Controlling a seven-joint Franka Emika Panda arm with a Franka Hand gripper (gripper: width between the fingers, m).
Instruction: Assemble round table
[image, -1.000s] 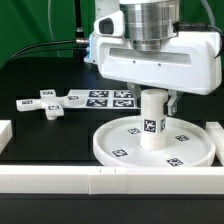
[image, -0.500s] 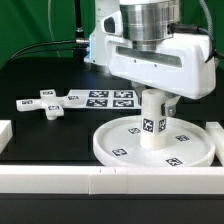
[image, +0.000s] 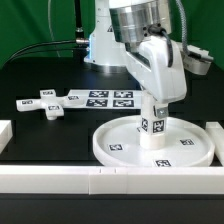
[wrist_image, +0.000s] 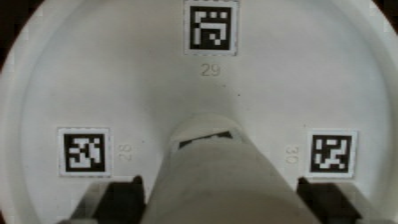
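Right now my claw (image: 153, 102) pinches the one short leg (image: 152, 127) by its upper sides, and the leg stands upright near the middle of the one round disc (image: 108, 150). It looks like light, stiff, slick plastic, so I judge a firm squeeze across its round flanks best. Farther off lies the one cross-shaped piece (image: 45, 103), near the marker board (image: 110, 98).
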